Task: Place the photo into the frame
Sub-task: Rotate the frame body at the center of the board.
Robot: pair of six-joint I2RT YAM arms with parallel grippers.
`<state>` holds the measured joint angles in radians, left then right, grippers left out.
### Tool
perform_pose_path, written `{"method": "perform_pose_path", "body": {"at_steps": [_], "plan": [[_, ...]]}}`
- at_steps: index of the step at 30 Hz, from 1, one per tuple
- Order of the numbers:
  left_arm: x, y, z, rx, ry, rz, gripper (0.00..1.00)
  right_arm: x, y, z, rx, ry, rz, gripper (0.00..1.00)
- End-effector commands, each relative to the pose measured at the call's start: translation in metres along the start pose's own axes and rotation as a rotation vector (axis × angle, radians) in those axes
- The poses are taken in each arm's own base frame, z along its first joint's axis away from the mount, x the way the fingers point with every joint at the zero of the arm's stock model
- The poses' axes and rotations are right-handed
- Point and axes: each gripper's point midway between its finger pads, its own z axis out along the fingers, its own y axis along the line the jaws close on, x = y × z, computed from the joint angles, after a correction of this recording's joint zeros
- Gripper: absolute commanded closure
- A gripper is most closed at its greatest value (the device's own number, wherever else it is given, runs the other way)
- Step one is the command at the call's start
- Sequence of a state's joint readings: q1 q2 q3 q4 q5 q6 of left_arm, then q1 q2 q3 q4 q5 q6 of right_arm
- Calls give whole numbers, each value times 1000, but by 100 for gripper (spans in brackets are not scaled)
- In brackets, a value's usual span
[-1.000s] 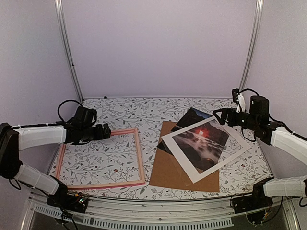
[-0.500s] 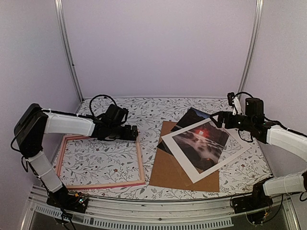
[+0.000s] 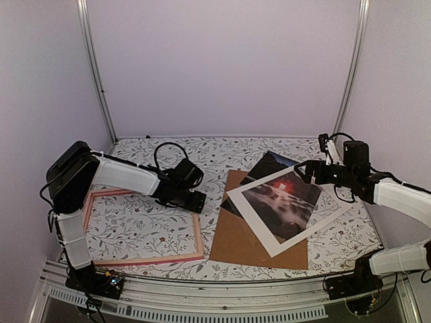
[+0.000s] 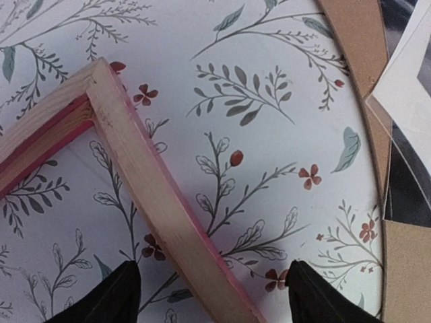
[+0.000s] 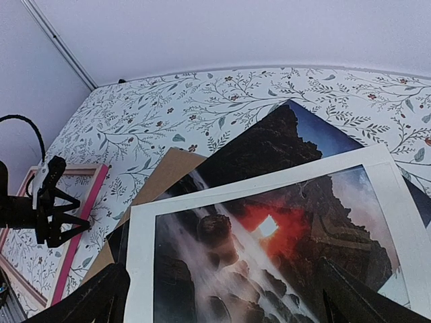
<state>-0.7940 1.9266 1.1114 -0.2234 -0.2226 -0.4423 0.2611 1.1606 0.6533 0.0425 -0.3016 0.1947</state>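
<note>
- Pink frame (image 3: pixel 197 232) lies lower left; our left gripper (image 4: pixel 214 296) straddles its right edge, jaws apart; an off-centre pinch could twist it
- photo (image 3: pixel 283 195) lies centre-right beside our wide-open right gripper (image 3: pixel 303 168); white mat (image 3: pixel 323 210) may drag along

We note floral-print worktop (image 3: pixel 202 151), leafy sprigs and small red flowers on white. Brown backing board (image 3: pixel 236 242) lies flat right of centre, slightly skewed, near edge close to front of worktop. White mat border (image 3: pixel 313 227) rests on board, turned diamond-wise, right corner overhanging onto worktop. Pale lilac walls (image 3: pixel 222 67) close off back and both sides. We count two metal posts, left (image 3: pixel 94 74) and right (image 3: pixel 351 67), in back corners. Slotted rail (image 3: pixel 222 306) runs along near edge.
</note>
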Motion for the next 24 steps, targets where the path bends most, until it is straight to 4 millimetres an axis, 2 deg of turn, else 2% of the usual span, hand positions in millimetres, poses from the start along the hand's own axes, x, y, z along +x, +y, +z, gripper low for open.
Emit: {"method": "perform_pose_path", "body": {"at_steps": [1,6,11,14,18,24], "plan": [[2,-5,4,0,26,69,30,0,1,-3,0,-15,3,1],[8,-9,11,18,85,166,47,2,1,-4,4,-15,6,1],[9,-7,11,71,132,223,57,5,-1,-5,10,-16,8,1],[6,-12,6,132,135,281,63,6,-1,-6,15,-16,6,1],[10,-23,-3,201,168,382,67,7,-3,-6,22,-16,5,1],[40,-48,-25,345,238,531,66,10,-4,-3,22,-8,8,1]]}}
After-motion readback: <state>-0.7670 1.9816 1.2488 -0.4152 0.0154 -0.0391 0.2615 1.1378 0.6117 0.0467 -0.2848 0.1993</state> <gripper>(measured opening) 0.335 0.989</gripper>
